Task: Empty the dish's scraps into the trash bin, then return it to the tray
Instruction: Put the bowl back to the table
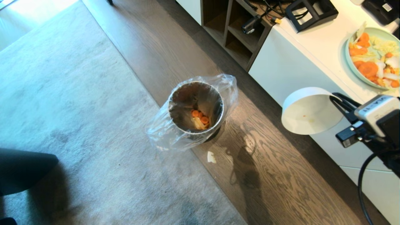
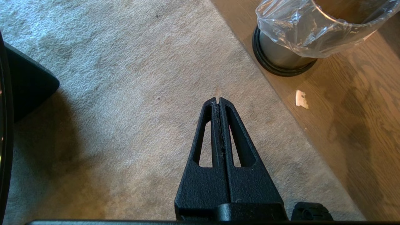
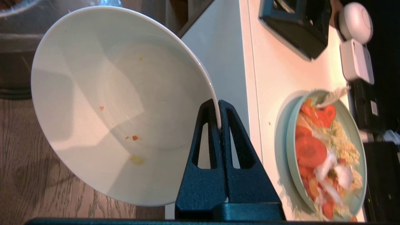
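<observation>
A grey, short-piled carpet [image 1: 62, 93] covers the floor on the left; beside it runs dark, grained wooden flooring [image 1: 265, 175], bordered by a white cabinet with a smooth white counter [image 1: 318, 40] and open wooden shelves [image 1: 232, 28].

The trash bin [image 1: 196, 107], a brushed-metal cylinder on a dark round base with a crinkled clear liner bag, stands on the wood at the carpet's edge. The scraps [image 1: 200, 119], orange carrot slices and pale pieces, lie at its bottom. A small pale scrap piece [image 1: 211, 157] lies on the floor near the bin.

The right gripper [image 3: 218, 120] has its jaws clamped on the rim of the dish [image 3: 118, 103], a glossy white bowl tipped on its side in the air between bin and cabinet, holding only crumbs.

On the counter sits a pale-green plate [image 1: 354, 67] heaped with carrot and leafy bits, with a black stand [image 1: 312, 12] near it.

The left gripper [image 2: 218, 101] hangs over the carpet, jaws pressed together, empty.
</observation>
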Motion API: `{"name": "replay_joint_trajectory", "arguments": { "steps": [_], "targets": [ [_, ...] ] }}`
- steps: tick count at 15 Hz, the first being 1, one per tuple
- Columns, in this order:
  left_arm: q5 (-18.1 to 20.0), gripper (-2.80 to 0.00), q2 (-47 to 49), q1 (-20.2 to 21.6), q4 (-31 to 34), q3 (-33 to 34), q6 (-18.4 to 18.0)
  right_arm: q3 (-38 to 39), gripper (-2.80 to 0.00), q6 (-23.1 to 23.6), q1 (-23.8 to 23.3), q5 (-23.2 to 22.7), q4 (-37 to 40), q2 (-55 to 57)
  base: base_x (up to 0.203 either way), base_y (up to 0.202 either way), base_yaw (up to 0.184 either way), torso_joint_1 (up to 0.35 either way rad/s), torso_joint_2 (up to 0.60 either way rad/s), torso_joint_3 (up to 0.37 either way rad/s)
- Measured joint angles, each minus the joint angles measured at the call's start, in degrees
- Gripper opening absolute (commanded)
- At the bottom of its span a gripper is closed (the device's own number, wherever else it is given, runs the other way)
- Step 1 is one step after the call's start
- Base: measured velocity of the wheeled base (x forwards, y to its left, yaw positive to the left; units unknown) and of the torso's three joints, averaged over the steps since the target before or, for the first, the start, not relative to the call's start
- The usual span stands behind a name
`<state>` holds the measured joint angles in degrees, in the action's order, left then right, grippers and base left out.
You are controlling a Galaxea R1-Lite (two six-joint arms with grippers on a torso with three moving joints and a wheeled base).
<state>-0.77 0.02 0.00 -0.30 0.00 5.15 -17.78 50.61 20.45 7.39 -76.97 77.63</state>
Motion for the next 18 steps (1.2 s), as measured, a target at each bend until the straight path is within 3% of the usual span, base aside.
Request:
{"name": "replay_joint_trajectory", "arguments": {
  "steps": [4, 9, 11, 14, 18],
  "targets": [
    [0.0, -2.80, 0.0, 0.0, 0.0, 0.0, 0.0, 5.2, -2.80, -3.8, -7.9, 0.1, 6.6, -7.7, 0.000, 0.000, 0.000, 0.000, 0.00, 0.000],
    [0.0, -2.80, 0.0, 0.0, 0.0, 0.0, 0.0, 7.5, -2.80, -8.3, -15.7, 3.1, 27.2, -25.6, 0.000, 0.000, 0.000, 0.000, 0.00, 0.000],
    [0.0, -2.80, 0.0, 0.0, 0.0, 0.0, 0.0, 9.8, -2.80, -12.0, -17.9, 4.0, 33.3, -30.4, 0.000, 0.000, 0.000, 0.000, 0.00, 0.000],
    [0.0, -2.80, 0.0, 0.0, 0.0, 0.0, 0.0, 14.8, -2.80, -18.6, -19.4, 3.9, 34.3, -33.9, 0.000, 0.000, 0.000, 0.000, 0.00, 0.000],
    [0.0, -2.80, 0.0, 0.0, 0.0, 0.0, 0.0, 17.5, -2.80, -28.7, -22.6, -1.5, 41.0, -38.1, 0.000, 0.000, 0.000, 0.000, 0.00, 0.000]
  ]
}}
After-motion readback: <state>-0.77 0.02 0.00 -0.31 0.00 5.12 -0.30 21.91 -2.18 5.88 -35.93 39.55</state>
